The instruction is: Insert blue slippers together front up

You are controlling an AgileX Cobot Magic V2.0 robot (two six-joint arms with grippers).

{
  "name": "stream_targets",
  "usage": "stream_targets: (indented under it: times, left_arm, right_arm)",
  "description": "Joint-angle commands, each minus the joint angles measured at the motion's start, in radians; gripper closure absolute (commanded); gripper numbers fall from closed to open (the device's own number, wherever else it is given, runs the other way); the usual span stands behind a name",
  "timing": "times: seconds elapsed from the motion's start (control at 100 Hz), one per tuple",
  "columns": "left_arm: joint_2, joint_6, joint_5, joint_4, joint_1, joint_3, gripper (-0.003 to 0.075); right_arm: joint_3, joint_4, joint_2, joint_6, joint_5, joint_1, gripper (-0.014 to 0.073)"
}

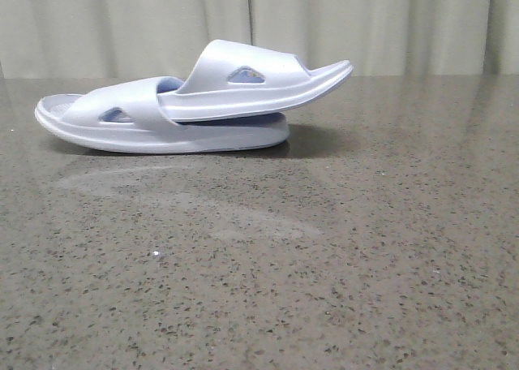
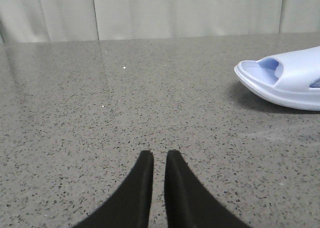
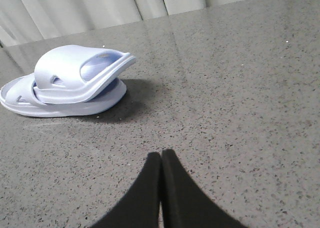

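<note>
Claws first: the left gripper [image 2: 159, 160] hangs just above the speckled grey table [image 1: 324, 289] with a thin slit between its black fingers, nearly closed and holding nothing, while the right gripper [image 3: 161, 160] has its fingers pressed together, also empty. Well apart from both, the blue slippers [image 1: 195, 106] lie nested, one tucked under the other's strap and tilting upward.

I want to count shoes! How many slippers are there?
2. The lower slipper lies on the table; the upper slipper is tucked into it, tilting up to the right.
</note>
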Motion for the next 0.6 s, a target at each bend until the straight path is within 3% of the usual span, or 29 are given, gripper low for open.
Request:
stream_targets:
  times: [0.0, 0.59]
  left_arm:
    - [-0.008, -0.002, -0.071, -0.004, 0.004, 0.010, 0.0705]
    - [-0.034, -0.002, -0.071, -0.100, 0.013, 0.010, 0.0705]
  right_arm:
    - [-0.028, 0.020, 0.003, -0.009, -0.013, 0.001, 0.0693]
    - [-0.028, 0.020, 0.003, -0.009, -0.013, 0.001, 0.0693]
